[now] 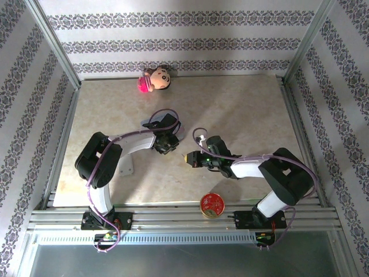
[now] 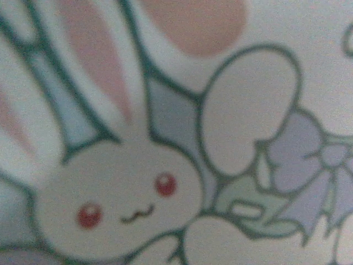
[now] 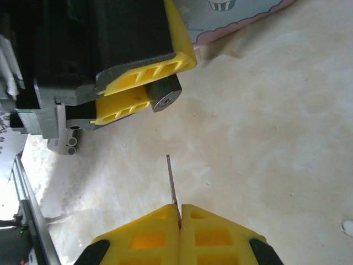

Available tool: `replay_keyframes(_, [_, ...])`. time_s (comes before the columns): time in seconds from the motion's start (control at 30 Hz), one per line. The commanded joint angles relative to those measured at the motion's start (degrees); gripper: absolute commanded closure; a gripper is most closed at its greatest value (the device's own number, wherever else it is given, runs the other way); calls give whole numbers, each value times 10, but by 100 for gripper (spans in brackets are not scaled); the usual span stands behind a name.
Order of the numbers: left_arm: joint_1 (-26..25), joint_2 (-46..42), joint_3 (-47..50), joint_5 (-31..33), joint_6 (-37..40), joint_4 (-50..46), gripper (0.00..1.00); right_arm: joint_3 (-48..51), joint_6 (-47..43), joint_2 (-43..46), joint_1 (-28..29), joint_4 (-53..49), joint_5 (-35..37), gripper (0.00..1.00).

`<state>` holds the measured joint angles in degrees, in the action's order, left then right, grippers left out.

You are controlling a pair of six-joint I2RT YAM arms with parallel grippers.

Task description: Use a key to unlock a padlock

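Near the middle of the tabletop, holds the padlock in the left pincer. Clamps it between two yellow fingers, with most of the small dark body hidden and the keyhole end poking out past the fingertips. Cannot tell whether it touches the surface.

Just toward the right edge from there, pinches the key in the right pincer. Presses both yellow pads flat together, leaving only a thin metal blade standing out from the seam. Points that blade roughly toward the padlock, tip apart from the keyhole, bare stone-patterned tabletop in the gap.

From above, shows both pincer tips near each other without touching. Reaches in with the left arm from the near left corner and with the right arm from the near right corner.

Close under the left wrist camera, faces the printed surface of a pale blue box: blurred white bunny, red eyes, lilac bow. From the right wrist, glimpses the same box beyond the left pincer, pink-rimmed, lying flat on the tabletop.

Elsewhere, has a monkey-head toy at the far edge, left of middle, and a red round tin at the near edge, beside the right arm's base.
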<state>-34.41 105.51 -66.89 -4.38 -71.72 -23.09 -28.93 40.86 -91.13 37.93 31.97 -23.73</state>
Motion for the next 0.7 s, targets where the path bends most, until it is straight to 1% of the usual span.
replay_keyframes(0.0, [-7, -19, 15, -15, -29, 32, 81, 9, 15, -19, 17, 77, 40, 100])
replay_keyframes(0.13, [-7, -18, 16, -18, -30, 37, 81, 14, 21, -33, 29, 101, 64, 100])
replay_keyframes(0.5, [-7, -17, 21, -25, -34, 53, 81, -7, 34, -75, 29, 105, 55, 100])
replay_keyframes(0.67, [-7, -16, 23, -25, -33, 54, 81, -18, 36, -87, 29, 125, 56, 100])
